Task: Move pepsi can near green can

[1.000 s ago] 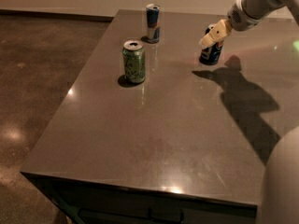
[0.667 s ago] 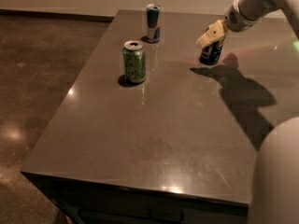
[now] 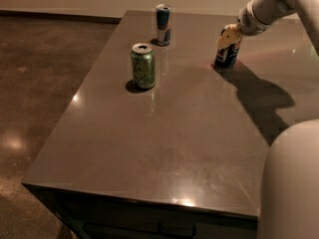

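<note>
The pepsi can [image 3: 226, 56], dark blue with a round logo, stands at the far right of the dark table [image 3: 169, 133]. My gripper [image 3: 229, 37] comes in from the upper right and its pale yellow fingers [image 3: 225, 36] are closing around the can's top. The can's base is at or just above the table surface. The green can [image 3: 143, 66], light green with a silver top, stands upright on the left part of the table, well to the left of the pepsi can.
A slimmer, taller blue-and-silver can [image 3: 163, 25] stands at the far edge behind the green can. My white body [image 3: 291, 183] fills the lower right. The table's left edge drops to a brown floor [image 3: 40, 83].
The gripper and the pepsi can have barely shifted, edging slightly right. The green can and the slim can have not moved.
</note>
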Available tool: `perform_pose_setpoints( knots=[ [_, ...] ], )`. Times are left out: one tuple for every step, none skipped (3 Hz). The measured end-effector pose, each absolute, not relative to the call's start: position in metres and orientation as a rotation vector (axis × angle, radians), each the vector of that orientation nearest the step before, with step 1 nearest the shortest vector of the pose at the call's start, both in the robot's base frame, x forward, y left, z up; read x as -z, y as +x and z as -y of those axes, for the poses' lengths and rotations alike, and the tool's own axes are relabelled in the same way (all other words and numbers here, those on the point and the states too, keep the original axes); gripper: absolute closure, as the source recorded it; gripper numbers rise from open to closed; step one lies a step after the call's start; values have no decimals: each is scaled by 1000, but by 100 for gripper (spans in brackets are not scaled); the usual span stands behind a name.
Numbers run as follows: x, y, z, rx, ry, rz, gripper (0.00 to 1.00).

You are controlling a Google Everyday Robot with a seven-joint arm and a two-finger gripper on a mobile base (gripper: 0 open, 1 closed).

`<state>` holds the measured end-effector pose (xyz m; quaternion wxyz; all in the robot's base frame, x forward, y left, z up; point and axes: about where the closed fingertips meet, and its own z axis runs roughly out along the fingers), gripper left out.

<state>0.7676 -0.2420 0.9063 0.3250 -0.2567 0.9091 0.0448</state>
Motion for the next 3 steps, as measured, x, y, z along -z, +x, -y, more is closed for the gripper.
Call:
perform_pose_setpoints(
  knots=[
    [-914,759,221,-183,-750,-2349,70],
    [-926,737,174,-301,-923,-2264,98],
    [-930,718,138,-382,-1049,-2205,100]
  ],
)
